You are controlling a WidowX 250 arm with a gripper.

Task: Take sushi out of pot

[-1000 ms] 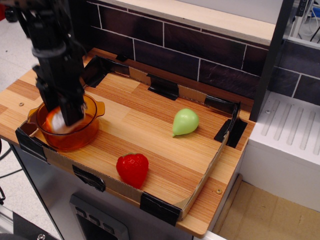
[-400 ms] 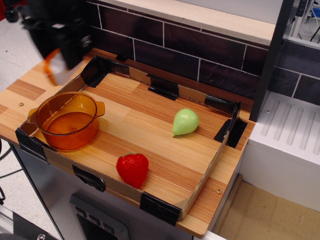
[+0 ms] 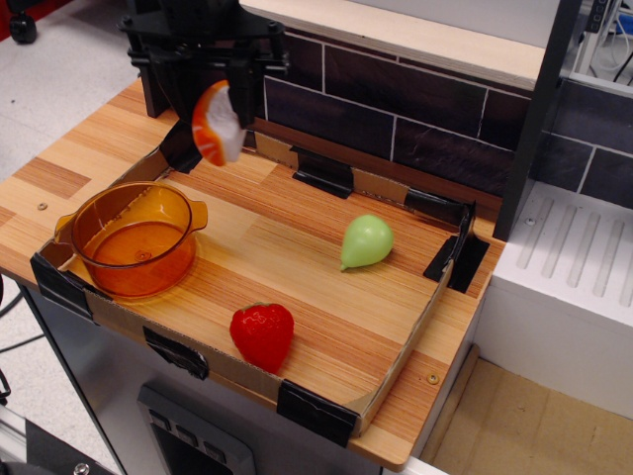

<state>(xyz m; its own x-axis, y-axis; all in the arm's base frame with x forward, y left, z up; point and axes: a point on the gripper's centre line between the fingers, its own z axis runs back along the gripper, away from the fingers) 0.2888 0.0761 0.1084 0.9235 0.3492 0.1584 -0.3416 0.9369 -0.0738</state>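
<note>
The red strawberry (image 3: 262, 335) sits at the front, same spot as before. The pot (image 3: 133, 239) is empty now. Farther back, the gripper (image 3: 220, 111) has moved right and pinches the sushi (image 3: 217, 124) up in the air, behind the pot.

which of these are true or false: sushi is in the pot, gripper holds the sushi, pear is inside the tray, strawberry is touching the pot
1. The sushi is in the pot. False: it hangs in the air above the tray; the pot holds no food.
2. The gripper holds the sushi. True.
3. The pear lies inside the tray. True.
4. The strawberry touches the pot. False: bare wood shows between them.
</note>
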